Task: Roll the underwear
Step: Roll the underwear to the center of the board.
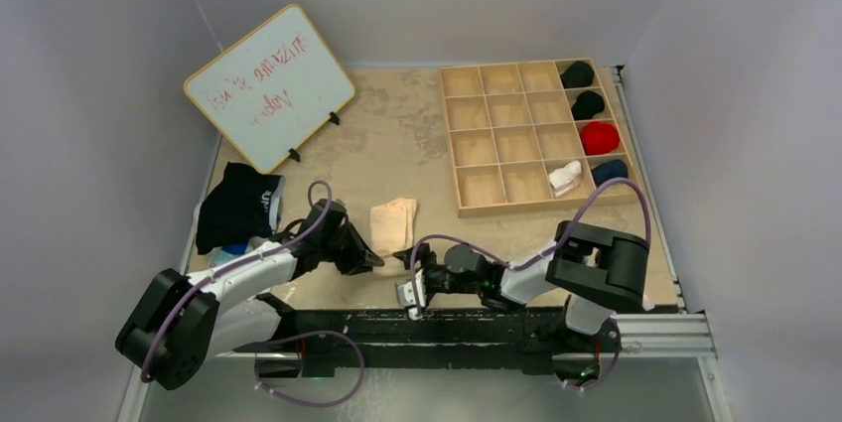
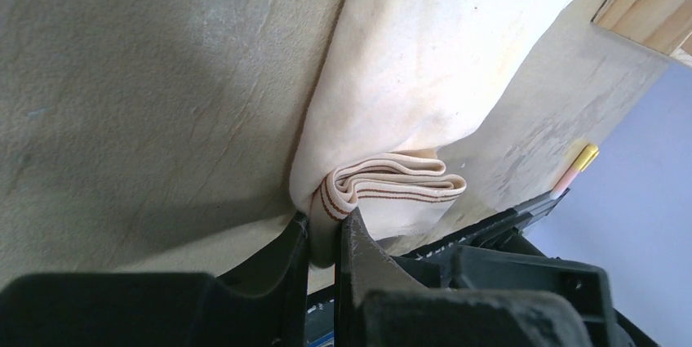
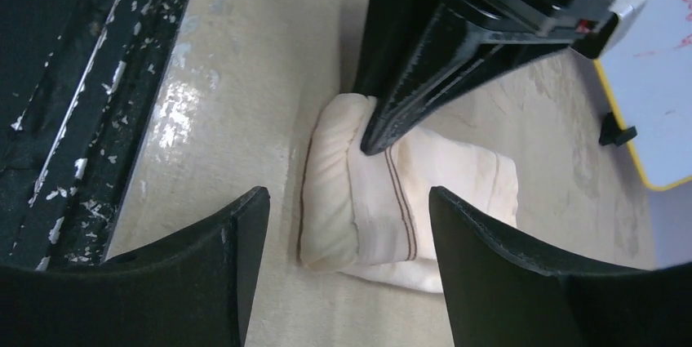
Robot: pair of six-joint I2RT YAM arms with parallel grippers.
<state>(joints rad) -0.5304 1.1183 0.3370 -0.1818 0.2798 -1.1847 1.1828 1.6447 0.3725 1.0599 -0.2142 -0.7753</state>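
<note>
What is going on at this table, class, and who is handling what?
The left gripper is shut on the waistband end of the cream underwear, which lies partly rolled on the table. The right gripper is open, straddling the roll. The wooden tray holds rolled garments.

Soft, even light falls from overhead. Below my left fingers (image 2: 281, 269) a broad shadow darkens the table (image 2: 122, 77). By my right fingers (image 3: 506, 265) the table glares white. Both finger pairs sit close, dark and slightly blurred.
</note>
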